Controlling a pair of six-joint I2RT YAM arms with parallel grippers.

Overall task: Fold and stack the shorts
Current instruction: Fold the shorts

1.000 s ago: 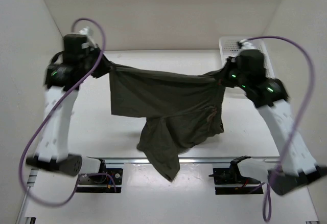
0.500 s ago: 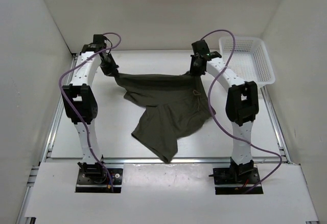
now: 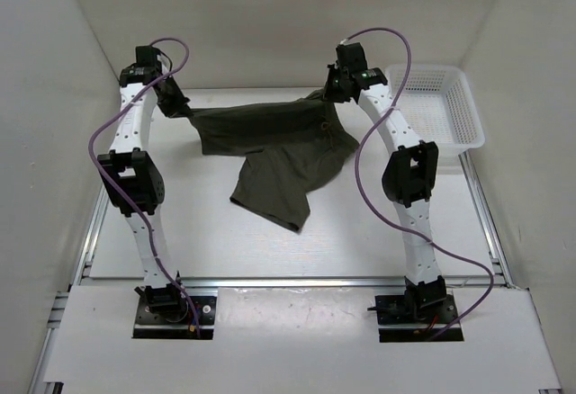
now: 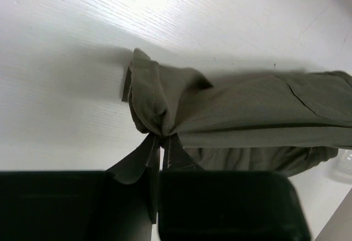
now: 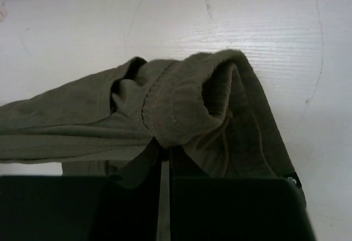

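The dark olive-green shorts (image 3: 270,147) are held stretched over the far middle of the table, with one leg trailing toward the near side. My left gripper (image 3: 176,104) is shut on the shorts' left corner; in the left wrist view the gripper (image 4: 160,141) pinches bunched fabric (image 4: 165,103). My right gripper (image 3: 328,94) is shut on the shorts' right waistband corner; in the right wrist view the gripper (image 5: 165,147) clamps the ribbed waistband (image 5: 187,103) beside the drawstring (image 5: 225,136).
A white mesh basket (image 3: 434,106) stands at the far right, just right of my right arm. White walls close in the table on the left, back and right. A metal rail (image 3: 288,279) runs along the near edge.
Both arms have reached from high up down and toward the far side, carrying the shorts to the back of the table. The fabric's lower part now lies on the table instead of hanging.
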